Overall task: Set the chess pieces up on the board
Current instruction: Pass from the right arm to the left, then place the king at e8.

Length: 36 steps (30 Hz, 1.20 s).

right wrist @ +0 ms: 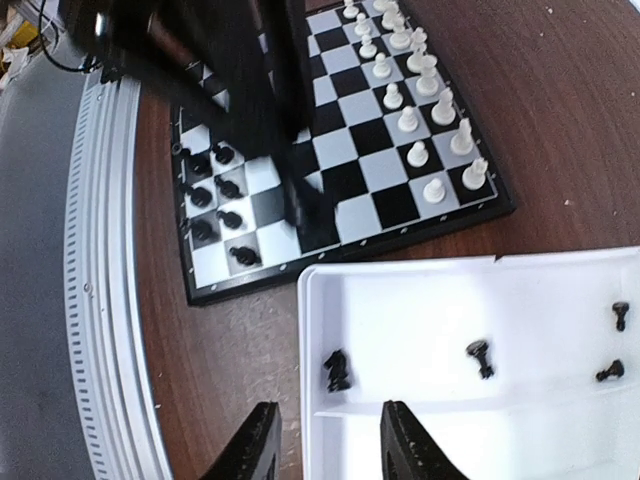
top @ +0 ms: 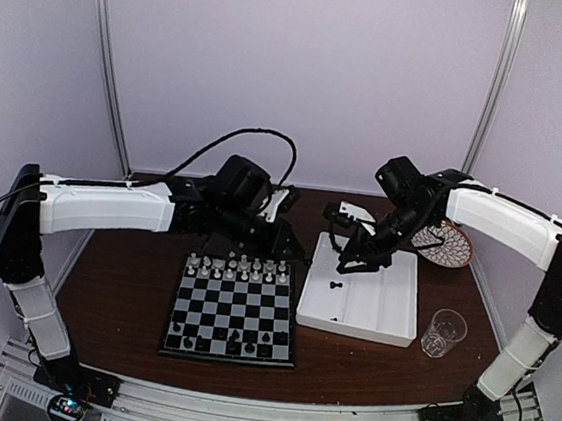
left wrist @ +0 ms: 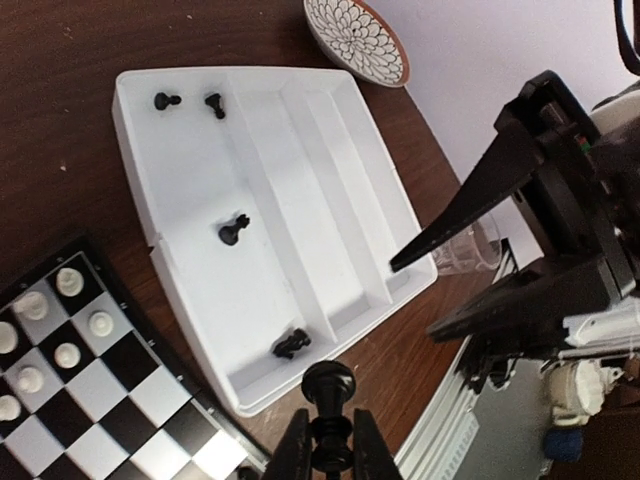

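The board [top: 227, 358] lies left of centre, with white pieces [top: 240, 267] on its two far rows and a few black pieces [top: 232, 341] on the near row. My left gripper [top: 285, 239] hangs over the board's far right corner; in the left wrist view it [left wrist: 330, 438] is shut on a black piece [left wrist: 329, 385]. My right gripper [top: 342, 257] is open and empty over the white tray's [top: 390, 318] far left corner. In the right wrist view it [right wrist: 330, 440] straddles the tray rim [right wrist: 310, 400], just short of a black knight [right wrist: 337, 370]. Several black pieces [left wrist: 233, 231] lie loose in the tray.
A patterned dish [top: 443, 243] lies behind the tray at the far right. A clear plastic cup [top: 443, 332] stands right of the tray's near corner. The left arm crosses above the board in the right wrist view. The table's metal front rail [right wrist: 100, 300] runs near the board.
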Each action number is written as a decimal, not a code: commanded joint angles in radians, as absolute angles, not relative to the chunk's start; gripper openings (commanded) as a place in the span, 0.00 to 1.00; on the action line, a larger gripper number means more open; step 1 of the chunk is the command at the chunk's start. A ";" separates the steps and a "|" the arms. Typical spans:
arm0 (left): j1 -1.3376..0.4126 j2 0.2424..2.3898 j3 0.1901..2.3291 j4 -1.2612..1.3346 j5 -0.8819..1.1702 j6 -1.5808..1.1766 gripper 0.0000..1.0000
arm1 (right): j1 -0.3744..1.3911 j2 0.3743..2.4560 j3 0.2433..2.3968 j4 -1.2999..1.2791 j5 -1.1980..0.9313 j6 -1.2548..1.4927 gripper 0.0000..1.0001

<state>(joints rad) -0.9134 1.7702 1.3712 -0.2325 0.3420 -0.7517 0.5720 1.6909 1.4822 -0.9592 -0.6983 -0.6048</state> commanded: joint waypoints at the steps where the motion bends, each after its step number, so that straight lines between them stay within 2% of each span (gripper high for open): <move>1: -0.904 1.632 1.434 -0.608 0.261 -0.488 0.04 | 0.574 1.528 1.321 -0.931 -0.688 -0.630 0.38; 6: -0.908 1.566 1.431 -0.923 0.248 -0.329 0.04 | 0.551 1.451 1.154 -0.799 -0.645 -0.628 0.38; 12: -0.975 1.519 1.401 -1.162 0.127 -0.255 0.04 | 0.541 1.476 1.125 -0.765 -0.536 -0.655 0.39; 22: -1.097 1.544 1.293 -1.143 0.050 -0.312 0.04 | 0.542 1.499 1.111 -0.757 -0.535 -0.660 0.39; 36: -1.104 1.555 1.185 -0.946 0.044 -0.397 0.04 | 0.541 1.491 1.100 -0.757 -0.541 -0.664 0.38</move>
<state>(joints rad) -1.1042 1.5417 1.1976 -1.0340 0.0479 -0.3676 0.5434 1.4944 1.1172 -0.7670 -0.5495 -0.6556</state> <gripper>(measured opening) 0.113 0.385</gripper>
